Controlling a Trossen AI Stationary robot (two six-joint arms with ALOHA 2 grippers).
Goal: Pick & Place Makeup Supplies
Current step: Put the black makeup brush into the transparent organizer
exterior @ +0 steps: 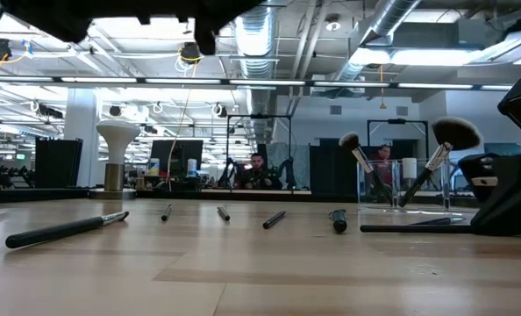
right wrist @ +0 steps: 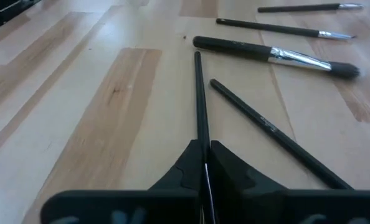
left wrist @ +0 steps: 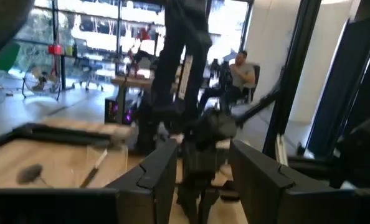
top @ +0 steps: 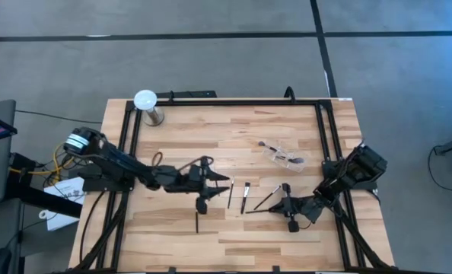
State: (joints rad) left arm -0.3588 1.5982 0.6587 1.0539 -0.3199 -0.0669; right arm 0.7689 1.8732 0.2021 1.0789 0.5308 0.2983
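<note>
Several thin dark makeup brushes lie flat on the wooden table (top: 173, 243) near its middle. Among them are a thicker one with a silvery ferrule (right wrist: 278, 56) and a thin one (right wrist: 278, 137) beside it. My right gripper (right wrist: 203, 163) comes in low from the table's right (top: 278, 207) and is shut on one thin black brush (top: 258, 210). My left gripper (top: 214, 186) hovers above the table left of the brushes. It points level toward the right with open fingers (left wrist: 154, 180) and holds nothing. My right gripper pinches the thin brush's black handle (right wrist: 201, 146) between its two fingers, which hide the handle's near end. They slant down from the table's right and lie along the brush. The brush lies flat on the table and points away toward the left (exterior: 410, 228).
A clear box (top: 283, 156) holding two brushes sits at the back right. A white globe on a metal base (top: 146, 103) stands at the far left corner. Black frame rails (top: 317, 103) border the table. One more brush (top: 197, 221) lies nearer the front. People sit in the room beyond.
</note>
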